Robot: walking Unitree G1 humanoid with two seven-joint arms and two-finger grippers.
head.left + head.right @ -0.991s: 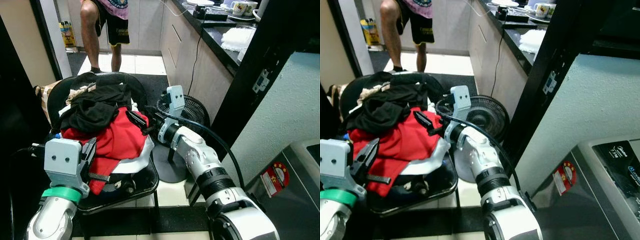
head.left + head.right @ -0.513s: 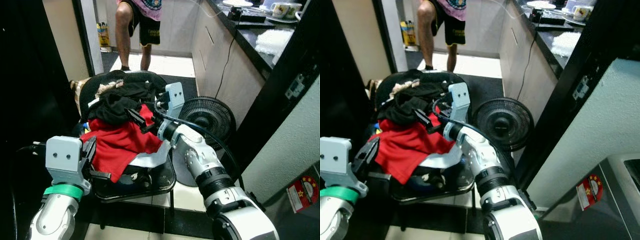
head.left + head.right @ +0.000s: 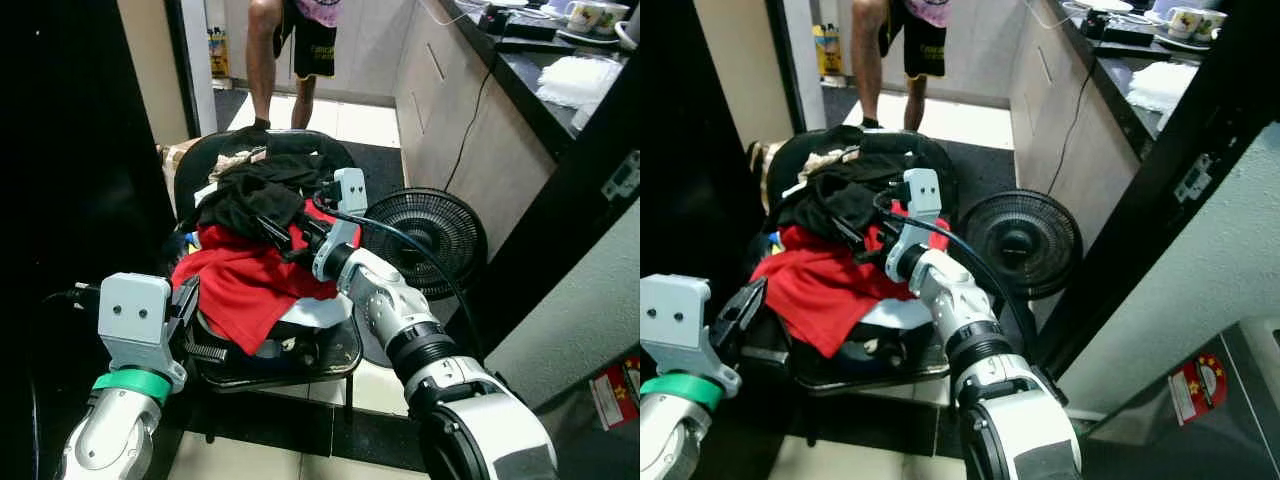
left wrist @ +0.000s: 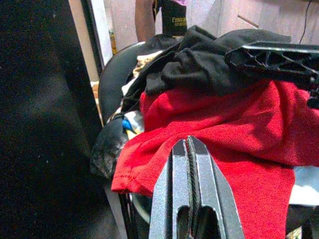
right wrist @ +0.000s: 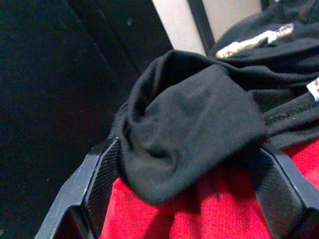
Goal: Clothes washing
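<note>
**Right hand set to take the black garment**

Laundry lies heaped on a chair (image 3: 335, 350). The right hand (image 3: 282, 238), fingers spread wide, straddles a black garment (image 3: 250, 205) atop the red cloth (image 3: 245, 290). It should close on one thick fold alone, then lift straight up. The left hand (image 4: 189, 164), fingers pressed together and empty, waits at the chair's front edge. The pile's underside is hidden.
</note>
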